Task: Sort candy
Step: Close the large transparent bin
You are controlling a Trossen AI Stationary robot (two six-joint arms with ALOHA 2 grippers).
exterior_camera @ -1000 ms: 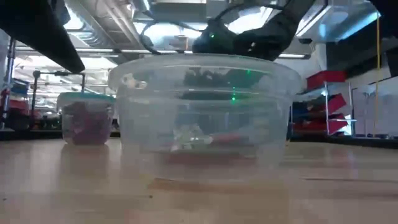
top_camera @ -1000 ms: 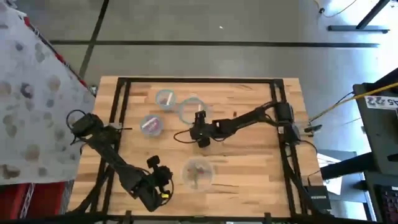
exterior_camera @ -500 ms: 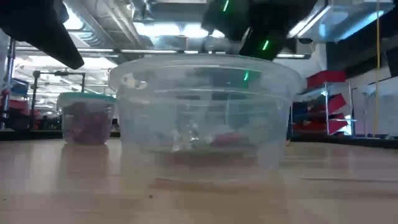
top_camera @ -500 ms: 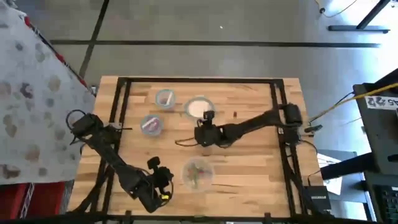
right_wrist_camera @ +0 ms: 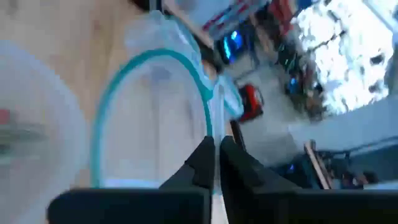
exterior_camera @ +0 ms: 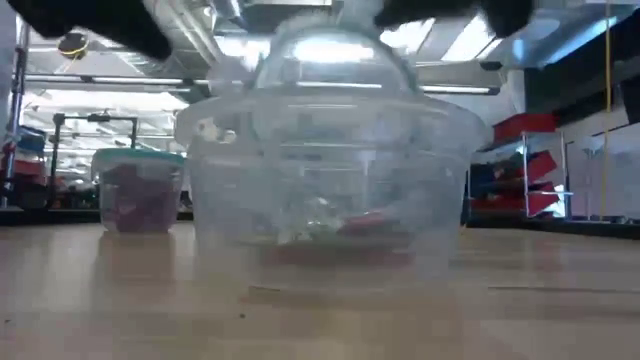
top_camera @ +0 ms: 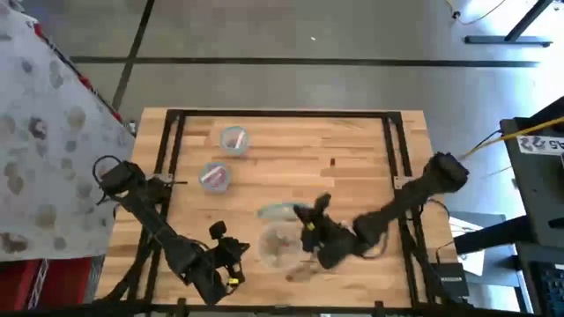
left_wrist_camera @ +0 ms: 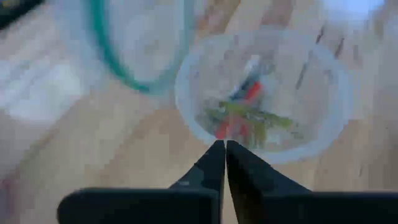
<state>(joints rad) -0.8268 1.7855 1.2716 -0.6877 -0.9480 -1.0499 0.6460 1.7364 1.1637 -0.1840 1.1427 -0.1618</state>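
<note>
Right gripper (top_camera: 310,231): fingers pressed together on the rim of a teal-rimmed clear bowl (top_camera: 280,210), which it holds tilted well above the table; in the right wrist view the closed fingers (right_wrist_camera: 205,163) pinch the bowl's wall right at the teal edge, with the bowl's mouth turned on its side. Carried bowl: empty, as far as can be made out; in the low view it shows as a clear dome (exterior_camera: 335,62) raised over the near bowl. Near clear bowl (top_camera: 282,246): stands on the wooden table (top_camera: 361,150) just beside the carried one, toward the front edge; holds the mixed candy (left_wrist_camera: 244,115), thin greenish, red and pale pieces lying loose on its bottom. Left gripper (top_camera: 231,255): fingers shut, holding nothing, waiting at the front left of the table beside the near bowl and pointing at it. Farther bowls: one with magenta-purple candy (top_camera: 212,176), one smaller with a few pieces (top_camera: 233,139), both well apart at the back left. Step in hand, as judged: bringing an empty receiving bowl next to the mixed supply. Next move calls for: setting the bowl down upright and letting go of the rim, clear of the near bowl so as not to knock it; picking of single candy follows.
</note>
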